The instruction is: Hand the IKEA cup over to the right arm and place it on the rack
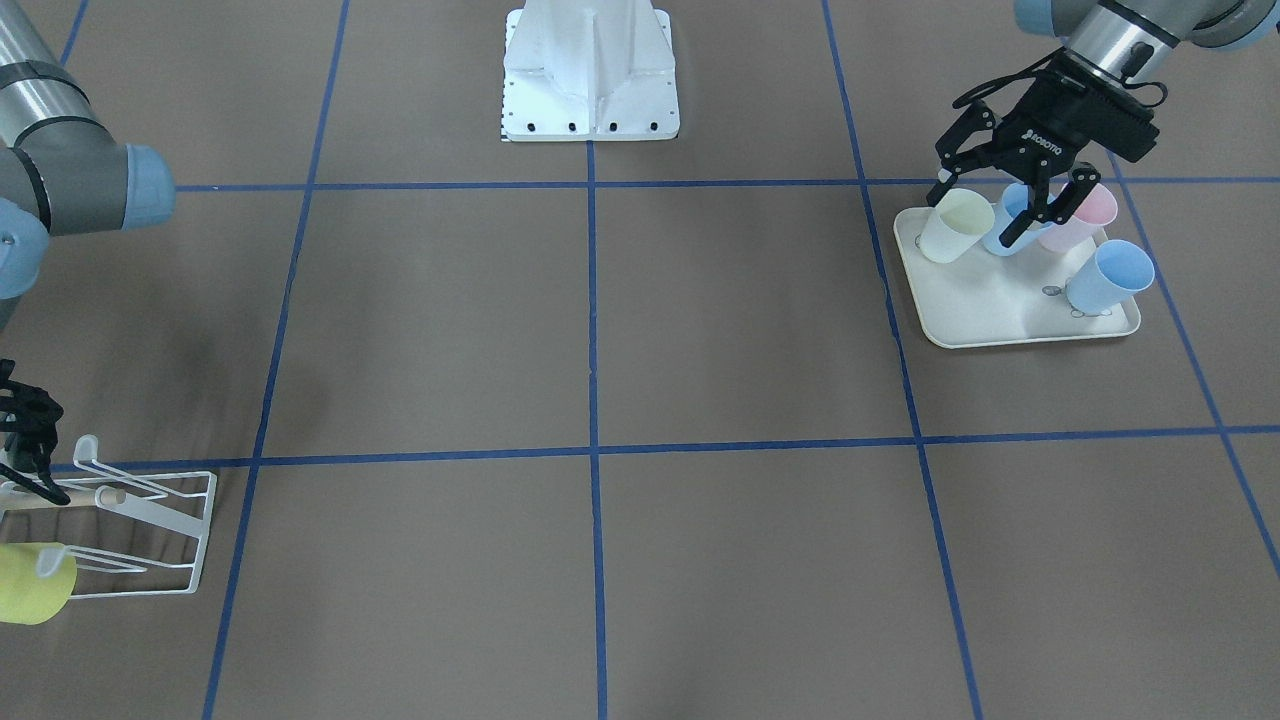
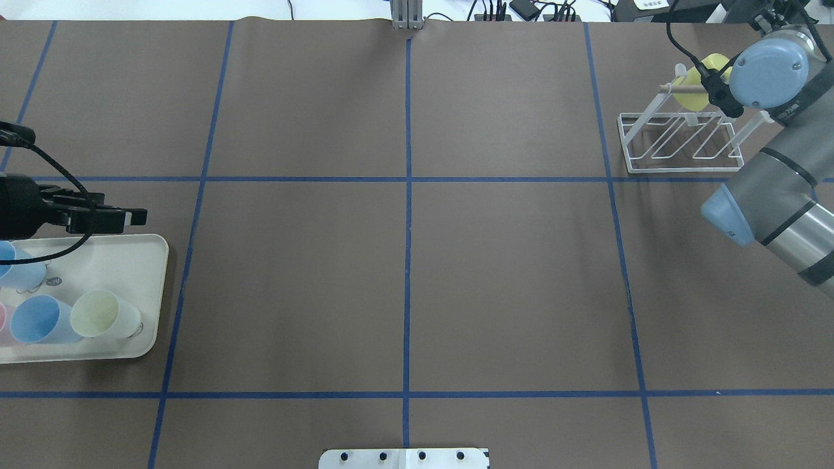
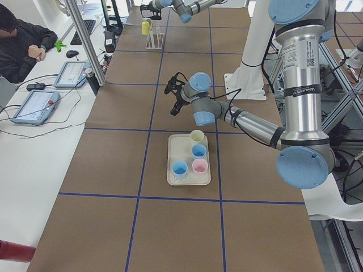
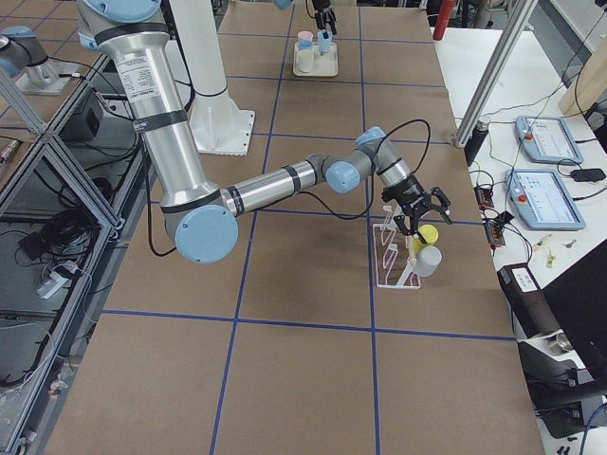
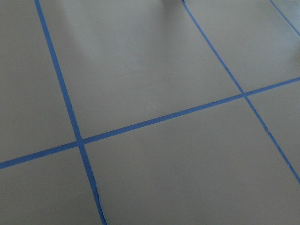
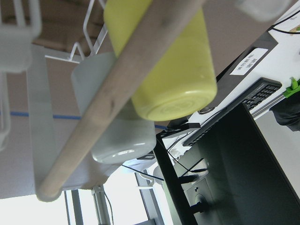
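Observation:
A cream tray (image 1: 990, 310) holds a cream cup (image 1: 955, 225), two blue cups (image 1: 1108, 275) and a pink cup (image 1: 1090, 210). My left gripper (image 1: 1000, 200) is open and empty, raised in the air by the tray; it also shows in the overhead view (image 2: 124, 218). The white wire rack (image 2: 677, 140) with a wooden dowel (image 6: 117, 89) stands at the far right. A yellow cup (image 6: 164, 61) and a white cup (image 6: 112, 122) hang on it. My right gripper (image 4: 417, 207) is at the rack's top beside the yellow cup (image 4: 427, 233), fingers spread, holding nothing.
The robot's white base (image 1: 590, 70) stands at the middle of the table's near edge. Blue tape lines divide the brown table. Beyond the rack's side are tablets (image 4: 545, 142) and cables on a white bench. An operator (image 3: 20, 42) sits past the far edge.

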Available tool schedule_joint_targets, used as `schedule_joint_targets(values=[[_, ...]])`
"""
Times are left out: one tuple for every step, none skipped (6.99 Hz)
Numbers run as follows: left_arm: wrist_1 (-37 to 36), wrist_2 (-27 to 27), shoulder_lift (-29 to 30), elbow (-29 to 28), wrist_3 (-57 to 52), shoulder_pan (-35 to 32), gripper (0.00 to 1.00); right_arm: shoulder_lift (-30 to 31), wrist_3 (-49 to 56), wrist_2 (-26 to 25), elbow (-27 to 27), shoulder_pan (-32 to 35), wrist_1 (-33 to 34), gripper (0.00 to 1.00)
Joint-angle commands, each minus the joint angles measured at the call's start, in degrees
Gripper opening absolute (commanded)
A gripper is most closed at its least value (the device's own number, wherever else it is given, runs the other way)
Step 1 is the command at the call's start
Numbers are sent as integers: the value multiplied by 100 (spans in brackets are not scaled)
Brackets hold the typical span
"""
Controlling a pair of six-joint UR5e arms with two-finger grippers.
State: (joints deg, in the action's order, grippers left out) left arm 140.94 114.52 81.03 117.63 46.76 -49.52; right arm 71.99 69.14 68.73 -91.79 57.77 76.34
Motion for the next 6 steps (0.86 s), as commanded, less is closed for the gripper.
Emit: schedule_joint_targets(values=[[12, -61, -454, -3, -605, -206, 100, 70, -1588, 962, -460, -3, 3, 98], [64, -96, -491, -99, -616, -207, 100, 122, -2431, 1393, -602, -20, 3, 99], [91, -175, -483, -248, -633, -198, 100, 149, -3301, 1972, -873, -55, 3, 99], [91, -506, -474, -310, -642, -189, 100, 271, -4198, 2517, -1198, -81, -14, 99], [161, -518, -683, -355, -1008, -189, 100, 342, -5111, 3010, -1575, -169, -14, 99], [501, -518, -955, -529, -1403, -207, 100, 343, -6182, 3580, -1744, -344, -23, 99]])
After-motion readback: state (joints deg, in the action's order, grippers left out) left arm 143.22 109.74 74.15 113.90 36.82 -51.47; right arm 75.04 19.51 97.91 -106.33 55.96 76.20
